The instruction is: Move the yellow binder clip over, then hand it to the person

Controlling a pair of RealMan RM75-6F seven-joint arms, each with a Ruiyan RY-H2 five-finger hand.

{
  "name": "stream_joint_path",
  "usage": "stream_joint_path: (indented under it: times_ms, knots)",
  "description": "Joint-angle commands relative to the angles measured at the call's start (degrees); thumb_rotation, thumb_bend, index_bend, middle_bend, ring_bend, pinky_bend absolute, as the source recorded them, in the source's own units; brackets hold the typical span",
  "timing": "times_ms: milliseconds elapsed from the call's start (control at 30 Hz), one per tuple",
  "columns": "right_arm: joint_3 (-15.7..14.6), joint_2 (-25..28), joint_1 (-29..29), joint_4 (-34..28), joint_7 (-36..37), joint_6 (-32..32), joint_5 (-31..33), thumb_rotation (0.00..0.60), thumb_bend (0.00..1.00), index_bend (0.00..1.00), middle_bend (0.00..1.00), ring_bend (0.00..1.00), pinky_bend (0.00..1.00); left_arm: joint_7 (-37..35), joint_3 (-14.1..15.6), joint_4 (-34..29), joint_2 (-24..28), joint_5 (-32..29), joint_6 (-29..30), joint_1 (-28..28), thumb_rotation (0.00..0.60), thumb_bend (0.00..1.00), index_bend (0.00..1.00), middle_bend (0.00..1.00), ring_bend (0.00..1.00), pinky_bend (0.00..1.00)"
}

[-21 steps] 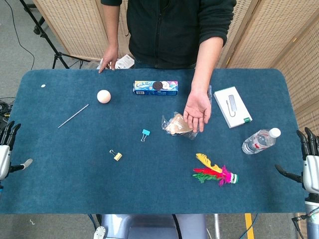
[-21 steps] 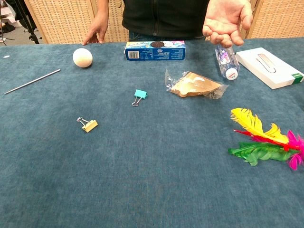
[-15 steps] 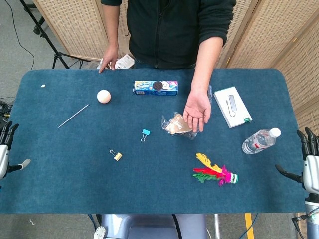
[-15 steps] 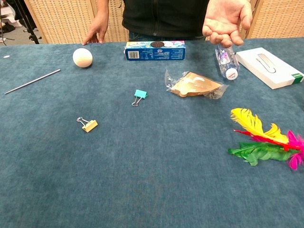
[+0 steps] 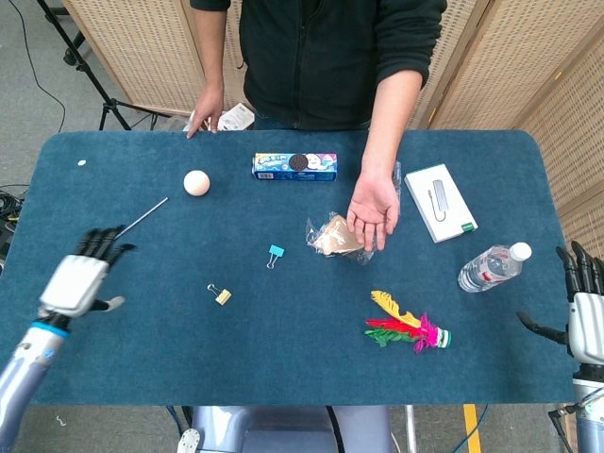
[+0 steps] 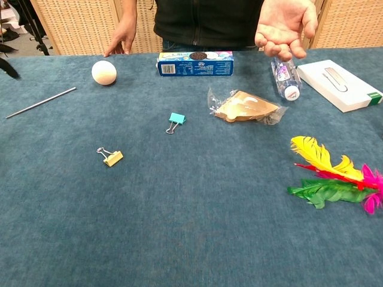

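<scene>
Your left hand has swung in from the left edge of the head view and now hovers over the blue table in the lower left of the frame, fingers spread and empty, their tips close to the lower end of the thin metal rod. Your right hand sits at the lower right edge of that view, fingers apart and upright, holding nothing, much as before.

You have the yellow binder clip lying flat on the cloth left of centre, well apart from both of your hands, with the teal binder clip up and to its right. In the chest view the yellow clip lies in the left half of the frame, below the white ball.

You can see the person's open palm held out just right of centre, above the wrapped snack. At lower right lie the feathered shuttlecock and the water bottle.
</scene>
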Motion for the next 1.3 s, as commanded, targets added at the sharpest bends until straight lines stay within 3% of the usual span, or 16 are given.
stream_joint_path:
  times_ms: [33,200,533,967,1300]
  knots:
    - [-0.05,0.01,0.09,0.04,0.0,-0.29,0.16,0.6,0.0,0.01,0.0,0.0,0.0,6.83,-1.65,-3.07,-3.01,-2.35,-7.35,-6.06,0.6,0.27,0.36,0.0,0.0,0.0]
    - [0.05,0.1,0.16,0.1,0.33,-0.53,0.44,0.6,0.0,0.01,0.0,0.0,0.0,15.58,-2.91,-4.89,-6.44,-7.73,-10.82,-9.44,0.6,0.35,0.38,0.0,0.0,0.0]
    - [0.11,0.71,0.05,-0.42,1.42,-0.97,0.87,0.6,0.0,0.01,0.0,0.0,0.0,24.96,-2.29,-3.59,-13.14,-16.34,-14.5,-13.84,0.6,0.31,0.38,0.0,0.0,0.0]
    - [0.19,1.15,0.06,-0.72,2.0,-1.45,1.34,0.6,0.0,0.01,0.0,0.0,0.0,23.04,-0.5,3.88,-19.84,-15.52,-12.92,-14.57,0.6,0.3,0.38,0.0,0.0,0.0]
    - [0.39,1.21,0.06,-0.82,2.0,-1.55,1.86,0.6,0.0,0.01,0.0,0.0,0.0,19.18,0.65,7.88,-22.09,-13.39,-13.1,-14.58,0.6,0.3,0.38,0.0,0.0,0.0]
